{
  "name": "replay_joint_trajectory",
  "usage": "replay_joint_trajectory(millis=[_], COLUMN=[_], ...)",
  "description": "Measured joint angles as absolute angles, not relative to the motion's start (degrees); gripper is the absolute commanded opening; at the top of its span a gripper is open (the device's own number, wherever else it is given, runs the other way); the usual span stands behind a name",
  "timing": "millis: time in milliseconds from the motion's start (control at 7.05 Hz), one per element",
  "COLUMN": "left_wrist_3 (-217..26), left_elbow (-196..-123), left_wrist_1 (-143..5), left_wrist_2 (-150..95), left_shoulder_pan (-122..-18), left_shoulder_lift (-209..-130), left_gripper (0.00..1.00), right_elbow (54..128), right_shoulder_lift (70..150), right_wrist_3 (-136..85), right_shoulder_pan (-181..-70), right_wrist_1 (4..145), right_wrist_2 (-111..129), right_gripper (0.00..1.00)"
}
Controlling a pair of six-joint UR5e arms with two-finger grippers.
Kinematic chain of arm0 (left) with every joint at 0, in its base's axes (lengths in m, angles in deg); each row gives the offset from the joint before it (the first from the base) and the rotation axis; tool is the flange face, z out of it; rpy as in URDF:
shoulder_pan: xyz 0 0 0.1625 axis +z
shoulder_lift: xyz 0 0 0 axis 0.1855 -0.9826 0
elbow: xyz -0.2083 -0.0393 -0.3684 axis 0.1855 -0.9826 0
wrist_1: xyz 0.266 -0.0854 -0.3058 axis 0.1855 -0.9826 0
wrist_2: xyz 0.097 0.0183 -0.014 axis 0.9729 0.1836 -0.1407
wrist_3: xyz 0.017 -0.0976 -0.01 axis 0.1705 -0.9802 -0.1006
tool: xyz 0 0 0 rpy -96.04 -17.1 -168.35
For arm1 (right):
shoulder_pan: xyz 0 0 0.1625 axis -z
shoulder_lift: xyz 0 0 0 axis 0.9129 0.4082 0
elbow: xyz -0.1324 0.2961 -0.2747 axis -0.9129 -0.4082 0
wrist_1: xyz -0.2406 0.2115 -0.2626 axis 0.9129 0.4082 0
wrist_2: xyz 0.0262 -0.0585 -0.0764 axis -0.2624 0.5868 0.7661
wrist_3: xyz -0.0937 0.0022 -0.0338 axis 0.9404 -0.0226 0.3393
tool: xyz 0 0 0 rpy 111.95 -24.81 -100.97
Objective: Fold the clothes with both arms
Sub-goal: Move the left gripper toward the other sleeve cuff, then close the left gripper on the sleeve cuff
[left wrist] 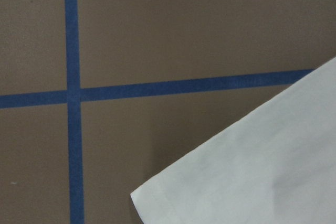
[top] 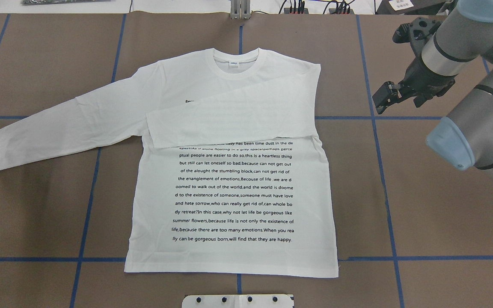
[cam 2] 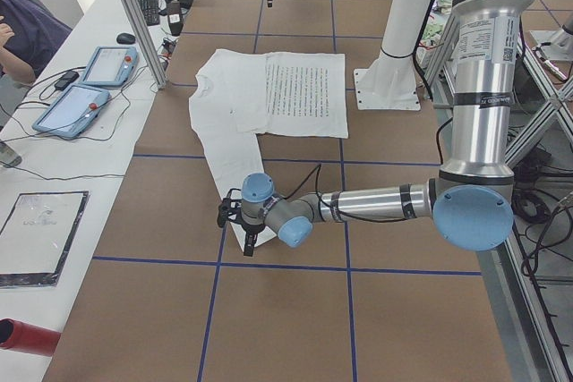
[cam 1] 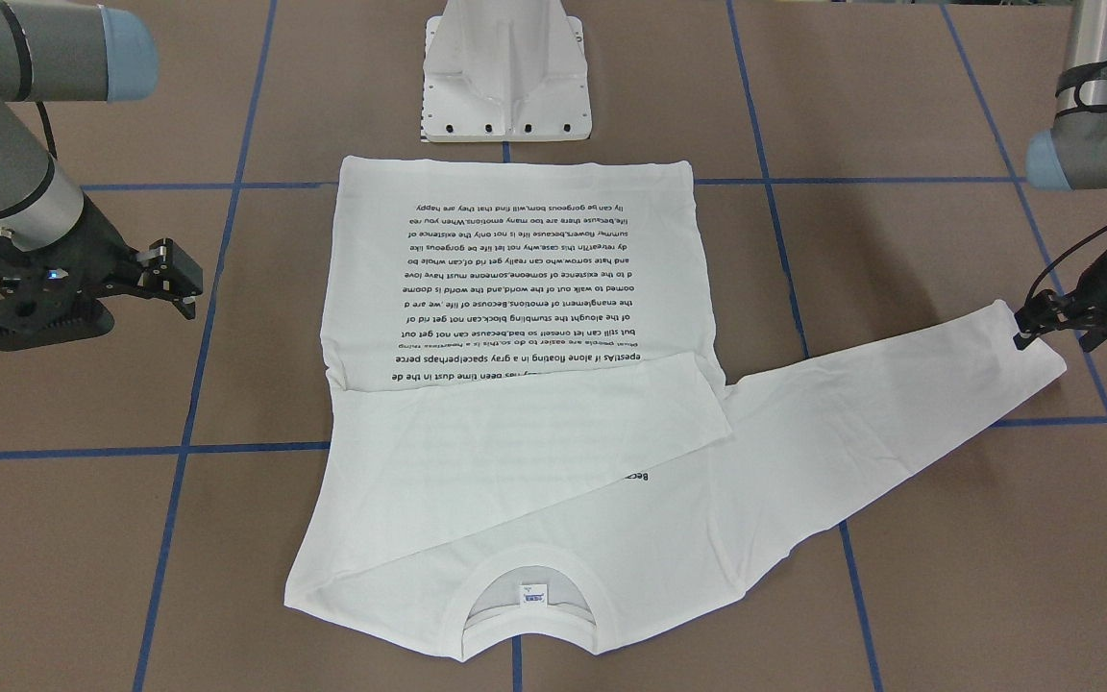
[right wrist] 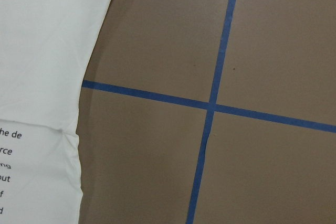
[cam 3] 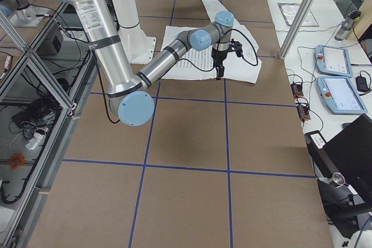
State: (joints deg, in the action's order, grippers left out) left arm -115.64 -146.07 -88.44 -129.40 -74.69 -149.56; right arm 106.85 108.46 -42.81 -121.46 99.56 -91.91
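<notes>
The white long-sleeved T-shirt point(top: 229, 192) lies flat, print side up, with its collar point(top: 234, 64) on the far side from me. One sleeve point(top: 238, 115) is folded across the chest. The other sleeve lies stretched out to my left, its cuff point(cam 1: 1034, 360) flat on the table. My left gripper point(cam 1: 1029, 325) hovers at that cuff and looks open; the left wrist view shows only the cuff corner point(left wrist: 252, 171). My right gripper point(top: 384, 96) is open and empty, over bare table to the right of the shirt's shoulder.
The white pedestal base point(cam 1: 505, 77) stands just beyond the shirt's hem on my side. Blue tape lines point(right wrist: 210, 103) grid the brown table. Operator tablets point(cam 2: 85, 87) and cables lie on a side bench beyond the table's far edge.
</notes>
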Motion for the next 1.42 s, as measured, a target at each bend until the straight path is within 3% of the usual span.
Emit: replay_joint_trajectory(millis=[1419], left_wrist_3=[-115.6], left_elbow=[-145.2], left_wrist_1=[-88.9], left_wrist_2=[-129.9], left_shoulder_pan=[-73.2], left_shoulder_lift=[-149.5], left_gripper=[0.99], right_elbow=[106.9], right_shoulder_lift=[108.5], right_wrist_3=[-42.8], right_shoulder_pan=[-121.5], right_wrist_1=[99.6], right_wrist_2=[-91.6], right_gripper=[1.00])
